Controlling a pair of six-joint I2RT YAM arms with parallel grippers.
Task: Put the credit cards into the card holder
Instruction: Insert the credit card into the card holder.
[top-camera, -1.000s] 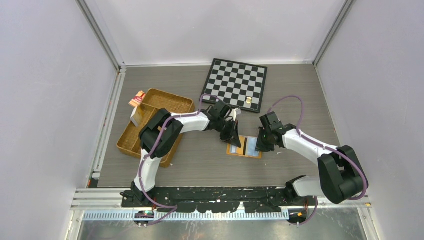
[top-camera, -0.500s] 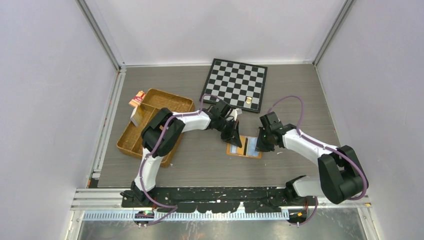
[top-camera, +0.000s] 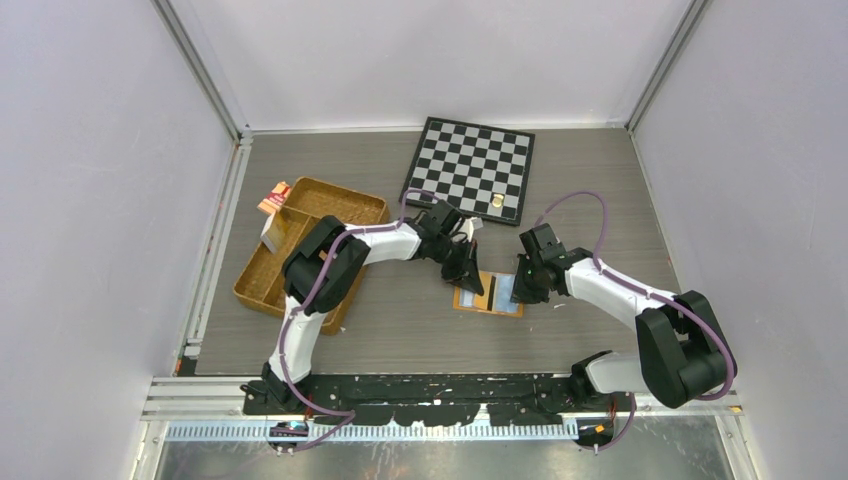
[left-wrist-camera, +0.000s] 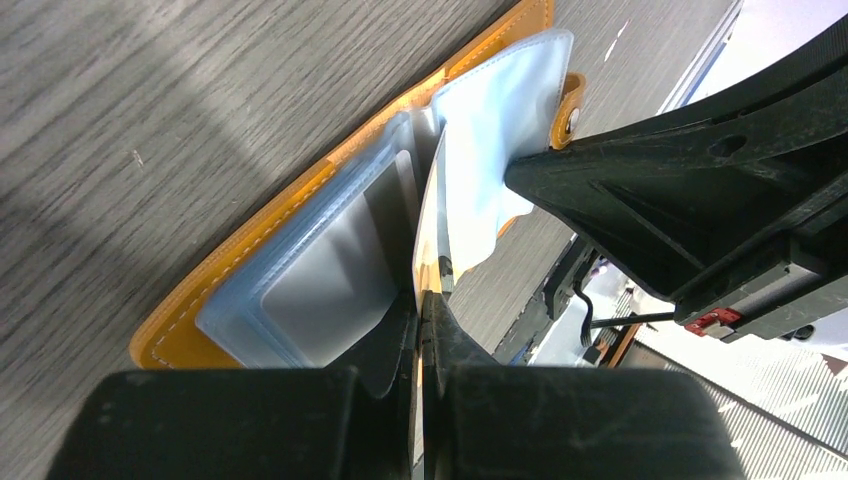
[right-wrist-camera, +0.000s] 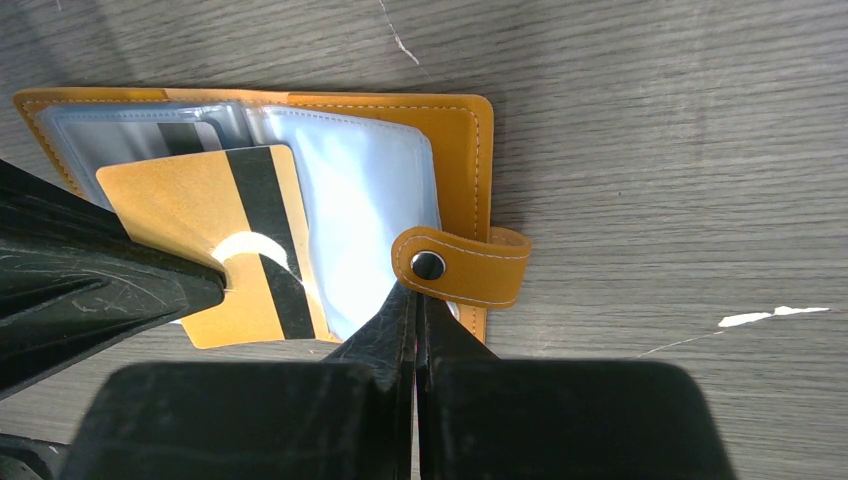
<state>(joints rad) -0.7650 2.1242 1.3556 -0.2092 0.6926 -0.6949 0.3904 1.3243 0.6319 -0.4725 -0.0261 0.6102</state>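
Pincers meet at the open card holder (right-wrist-camera: 455, 150)
the left gripper (left-wrist-camera: 425, 300) grips a gold striped card (right-wrist-camera: 200, 215); the right gripper (right-wrist-camera: 415, 300) nips its clear sleeve (right-wrist-camera: 350, 190); chessboard (top-camera: 470, 168) behind, woven tray (top-camera: 262, 275) left.

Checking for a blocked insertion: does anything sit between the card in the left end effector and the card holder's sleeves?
Nothing visible does. The gold striped card overlaps the card holder's clear sleeves; the right end effector pinches a sleeve edge beside it.

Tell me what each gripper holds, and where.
Left gripper pinches the gold striped card by its edge; right gripper seems to pinch a clear sleeve by its edge.
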